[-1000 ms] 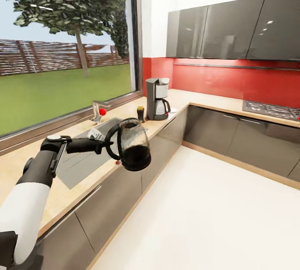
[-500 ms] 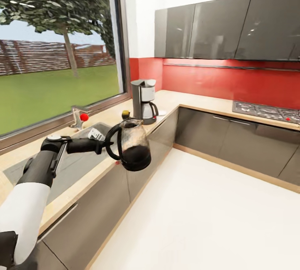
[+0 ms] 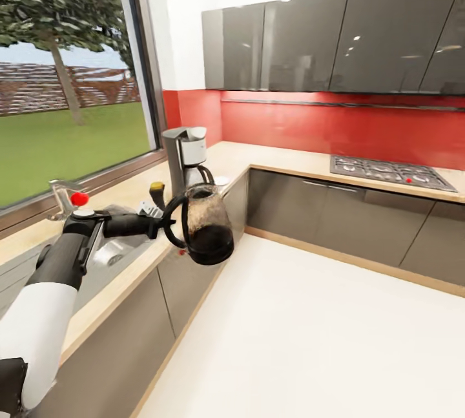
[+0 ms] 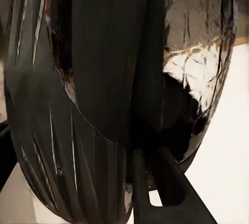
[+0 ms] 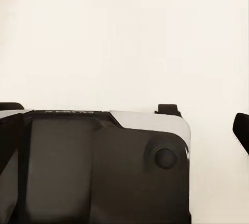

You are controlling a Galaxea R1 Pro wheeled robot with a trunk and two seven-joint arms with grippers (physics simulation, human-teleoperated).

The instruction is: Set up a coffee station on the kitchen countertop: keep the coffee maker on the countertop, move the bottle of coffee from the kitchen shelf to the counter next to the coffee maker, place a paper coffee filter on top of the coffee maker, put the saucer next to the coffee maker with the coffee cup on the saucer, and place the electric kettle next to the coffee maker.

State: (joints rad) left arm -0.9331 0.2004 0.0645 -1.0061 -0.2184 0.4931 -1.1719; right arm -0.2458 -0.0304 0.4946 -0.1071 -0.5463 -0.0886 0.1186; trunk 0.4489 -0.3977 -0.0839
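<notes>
Left tool [image 3: 160, 224] clamped on electric kettle [image 3: 206, 227] handle, held beyond tabletop [image 3: 129, 276] edge, near coffee maker [image 3: 186, 158]; right tool state unclear.

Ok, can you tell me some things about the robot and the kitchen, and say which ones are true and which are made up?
1. The left gripper is holding a glass kettle by its handle. True.
2. The kettle is sitting on the counter. False: it hangs in the air, out past the counter's edge over the floor.
3. The kettle has dark liquid in its lower part. True.
4. The coffee maker is on the stove. False: it stands on the counter by the window, well apart from the stove.
5. The wall behind the stove is blue. False: it is red.
</notes>
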